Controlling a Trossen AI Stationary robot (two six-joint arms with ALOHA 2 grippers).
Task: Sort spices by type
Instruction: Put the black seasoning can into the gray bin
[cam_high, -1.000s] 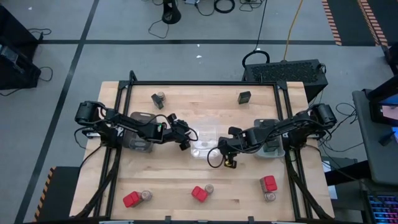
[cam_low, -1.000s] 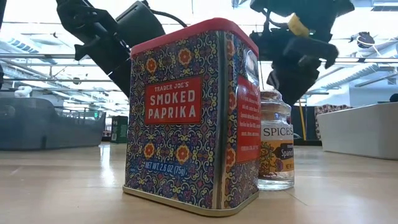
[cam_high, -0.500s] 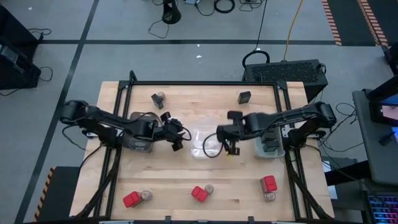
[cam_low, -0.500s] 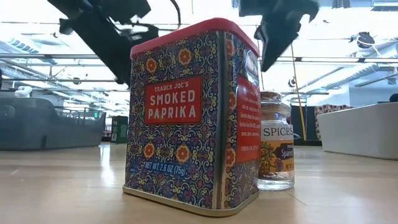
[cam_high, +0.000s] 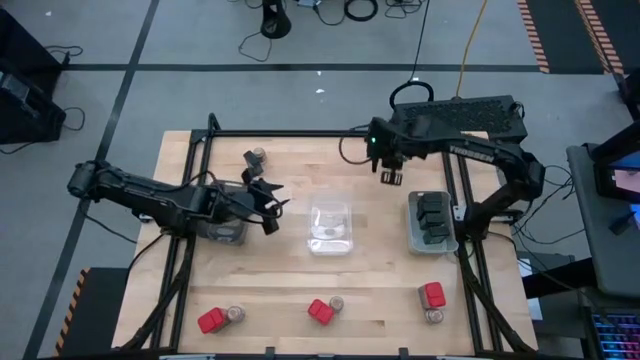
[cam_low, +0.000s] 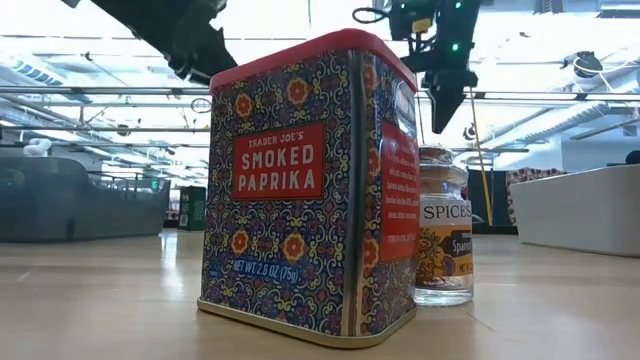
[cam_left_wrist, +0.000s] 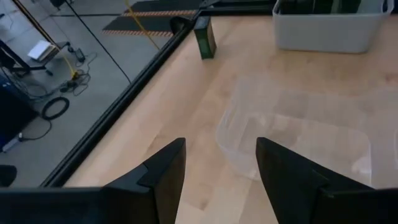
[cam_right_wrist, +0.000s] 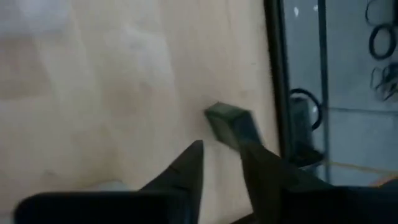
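On the wooden tabletop (cam_high: 300, 270), the right gripper (cam_right_wrist: 219, 163), fingers parted and empty, hovered over the twelve-o'clock black box (cam_right_wrist: 229, 122), apparently to grasp it; the left gripper (cam_left_wrist: 219, 163) waited open at nine o'clock.

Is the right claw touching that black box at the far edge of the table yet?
No. In the right wrist view the right claw has open fingers well above the black box, with a clear gap and no contact. The high view hides the box under the claw.
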